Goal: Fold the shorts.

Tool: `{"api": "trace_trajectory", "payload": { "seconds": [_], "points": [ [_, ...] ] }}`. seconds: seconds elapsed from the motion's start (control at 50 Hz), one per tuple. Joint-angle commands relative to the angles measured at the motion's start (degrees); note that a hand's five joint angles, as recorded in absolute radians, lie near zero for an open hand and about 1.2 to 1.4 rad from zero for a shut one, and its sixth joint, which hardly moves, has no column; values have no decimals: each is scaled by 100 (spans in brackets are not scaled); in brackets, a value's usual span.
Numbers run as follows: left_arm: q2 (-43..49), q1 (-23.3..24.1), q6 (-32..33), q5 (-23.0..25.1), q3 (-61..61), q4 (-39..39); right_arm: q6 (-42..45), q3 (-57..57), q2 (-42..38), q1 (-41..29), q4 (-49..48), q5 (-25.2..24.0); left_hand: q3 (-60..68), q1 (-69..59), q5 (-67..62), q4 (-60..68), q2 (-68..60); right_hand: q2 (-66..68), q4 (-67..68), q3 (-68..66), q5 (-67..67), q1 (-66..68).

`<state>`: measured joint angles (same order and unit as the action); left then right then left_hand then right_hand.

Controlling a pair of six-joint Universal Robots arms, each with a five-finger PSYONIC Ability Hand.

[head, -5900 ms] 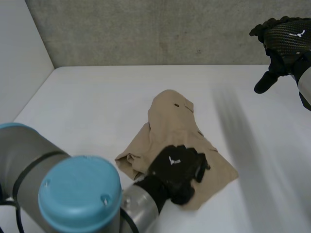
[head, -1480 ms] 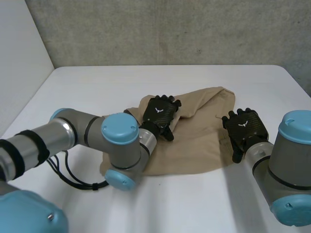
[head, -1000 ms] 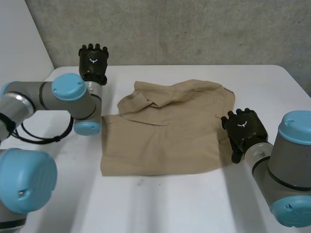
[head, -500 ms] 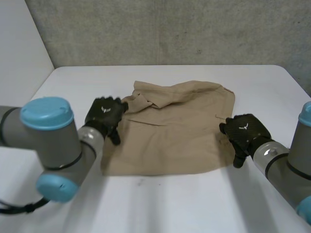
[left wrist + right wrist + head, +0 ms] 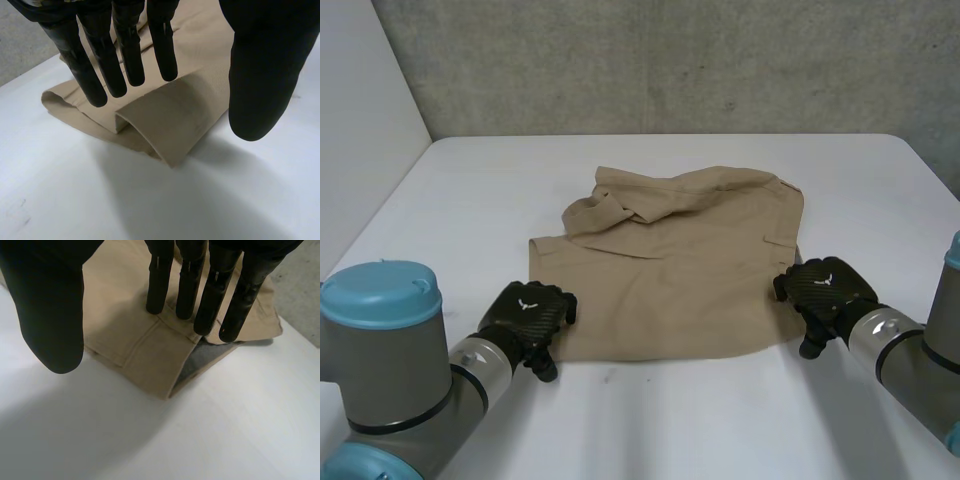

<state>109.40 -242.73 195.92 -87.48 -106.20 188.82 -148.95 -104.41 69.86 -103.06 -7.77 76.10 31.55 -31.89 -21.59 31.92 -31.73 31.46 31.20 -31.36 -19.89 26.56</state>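
Tan shorts (image 5: 670,270) lie spread on the white table (image 5: 660,420), with a rumpled fold at their far left. My left hand (image 5: 525,315) is at the near left corner of the shorts. In the left wrist view its straight fingers (image 5: 127,45) hover over that folded corner (image 5: 170,120), the thumb (image 5: 260,65) well apart from them. My right hand (image 5: 825,290) is at the near right corner. Its straight fingers (image 5: 215,290) rest on the cloth (image 5: 135,340) by the hem, the thumb (image 5: 50,305) apart over the table. Both hands are open.
A grey concrete wall (image 5: 670,60) closes the back of the table and a white side wall (image 5: 360,120) stands at the left. The table's far right corner (image 5: 905,145) is well beyond the right arm.
My left hand has come from the shorts' left edge down to their near left corner. My right hand has slid a little nearer along the right edge to the near right corner.
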Motion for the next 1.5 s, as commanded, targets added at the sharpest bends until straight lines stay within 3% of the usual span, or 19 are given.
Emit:
{"api": "trace_trajectory", "payload": {
  "seconds": [0.02, 0.4, 0.6, 0.68, 0.72, 0.74, 0.78, 0.92, 1.1, 1.26, 1.5],
  "points": [
    [160, -11, 25, -32, 81, 85, 68, 131, -226, 31, -225, 27, 541, -507, -537, 504, -523, 318, 345, -328, -475, 809],
    [635, -134, 78, -41, 371, 217, 120, 535, -754, 40, -462, 63, 591, -557, -588, 554, -574, 469, 496, -480, -626, 960],
    [723, -222, 78, -49, 433, 568, 349, 615, -947, 40, -480, 71, 1516, -1482, -1512, 1479, -1498, 1141, 1168, -1152, -1299, 1632],
    [749, -249, 78, -41, 459, 648, 384, 693, -1035, 40, -489, 63, 2591, -2557, -2587, 2554, -2573, 2182, 2208, -2192, -2339, 2673],
    [749, -266, 78, -32, 468, 656, 384, 755, -1062, 49, -488, 63, 3211, -3178, -3208, 3175, -3194, 4044, 4070, -4054, -4201, 4534],
    [749, -266, 61, -23, 468, 648, 375, 781, -1053, 49, -480, 71, 4231, -4197, -4228, 4194, -4214, 4846, 4872, -4856, -5003, 5336],
    [749, -275, 43, -23, 468, 656, 349, 825, -992, 75, -489, 106, 4844, -4811, -4841, 4808, -4827, 4854, 4880, -4864, -5011, 5344],
    [250, -266, -10, -41, 459, 534, 121, 790, -185, 251, -393, 352, 4845, -4811, -4841, 4808, -4827, 4854, 4880, -4864, -5011, 5344],
    [-1857, -293, -386, -14, 547, -2, -363, 992, 1213, 269, 486, 344, 4845, -4811, -4841, 4808, -4827, 4854, 4880, -4864, -5011, 5344],
    [-3020, -372, -713, 21, 969, -687, -627, 1651, 2541, 260, 1277, 361, 4845, -4811, -4841, 4808, -4827, 4854, 4880, -4864, -5011, 5344],
    [-2697, -433, -704, 144, 231, -987, -557, 1380, 2498, 233, 2227, 247, 4845, -4811, -4841, 4808, -4827, 4854, 4880, -4864, -5011, 5344]
  ]
}}
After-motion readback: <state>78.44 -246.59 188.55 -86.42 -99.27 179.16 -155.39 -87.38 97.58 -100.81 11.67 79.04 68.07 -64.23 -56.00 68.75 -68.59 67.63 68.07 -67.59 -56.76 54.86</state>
